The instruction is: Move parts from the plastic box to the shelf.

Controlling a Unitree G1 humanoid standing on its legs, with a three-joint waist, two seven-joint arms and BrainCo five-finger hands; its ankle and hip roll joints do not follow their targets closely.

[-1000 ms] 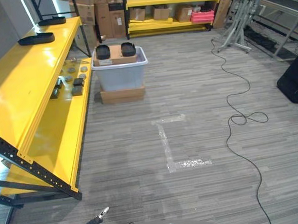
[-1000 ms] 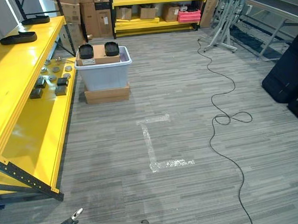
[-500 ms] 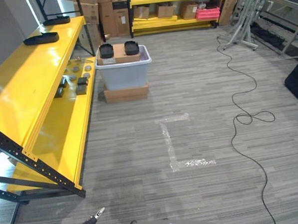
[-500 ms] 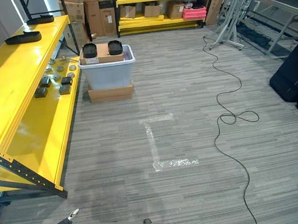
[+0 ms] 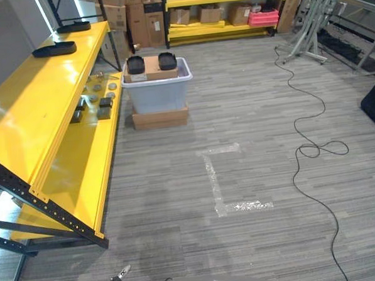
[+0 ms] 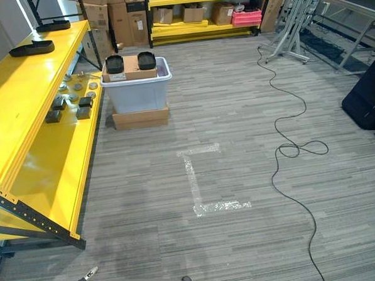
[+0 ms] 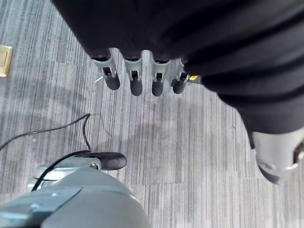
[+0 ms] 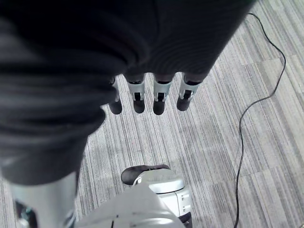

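The translucent grey plastic box (image 5: 158,93) stands on a flat cardboard box (image 5: 160,118) on the floor, far ahead and beside the yellow shelf (image 5: 41,104). A cardboard sheet across its top carries two black parts (image 5: 136,64) (image 5: 166,60). Several small dark and round parts (image 5: 98,102) lie on the shelf's lower level near the box. In the left wrist view my left hand (image 7: 135,83) hangs over the floor with straight fingers, holding nothing. My right hand (image 8: 160,97) hangs the same way in the right wrist view, fingers relaxed and empty.
Two black trays (image 5: 54,48) sit on the shelf's top level. A taped mark (image 5: 216,180) is on the grey floor ahead. A black cable (image 5: 307,134) snakes along the right. A second yellow rack (image 5: 222,13) with boxes, metal stands (image 5: 307,21) and a black case (image 6: 364,100) stand further off.
The whole picture has shifted a little, so the camera has moved. The box, shelf and parts stay where they were.
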